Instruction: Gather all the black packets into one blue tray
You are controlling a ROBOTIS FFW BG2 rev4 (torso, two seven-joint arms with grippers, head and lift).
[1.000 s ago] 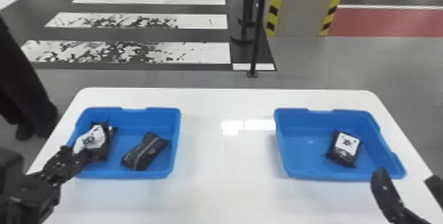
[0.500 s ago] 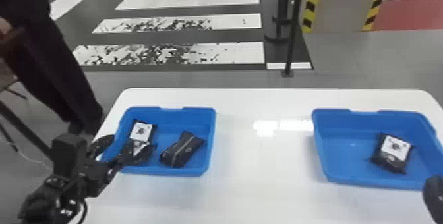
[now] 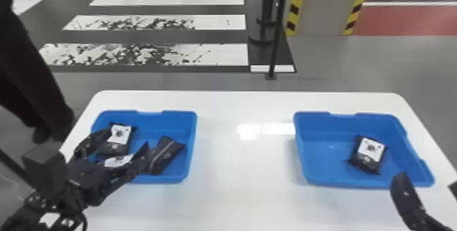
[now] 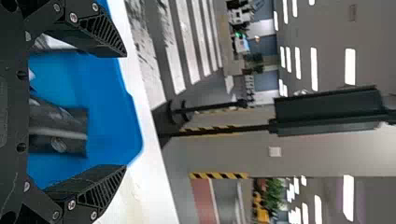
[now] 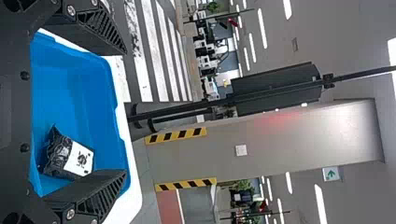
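Observation:
My left gripper (image 3: pixel 117 142) stands open above the left blue tray (image 3: pixel 185 179) in the head view; in the left wrist view the same gripper (image 4: pixel 123 112) has its fingers wide apart. Below it lie a white-labelled black packet (image 3: pixel 120 135), a second labelled packet (image 3: pixel 119 160) partly hidden by the arm, and a plain black packet (image 3: pixel 165 154) towards the tray's right side. In the right blue tray (image 3: pixel 306 177) rests one black packet (image 3: pixel 369 154). My right gripper (image 3: pixel 426 182), at the right edge, is open near that tray's front corner; the right wrist view shows the gripper (image 5: pixel 123 112) with nothing between its fingers.
Both trays stand on a white table (image 3: pixel 244 186), with a wide gap between them. Behind the table rises a thin black post (image 3: pixel 277 36). A person's dark-clothed legs are at the far left, beside the table.
The head view has shifted between frames. My left gripper has come further over the left tray, opened above the packets there. The packet in the right tray lies as before.

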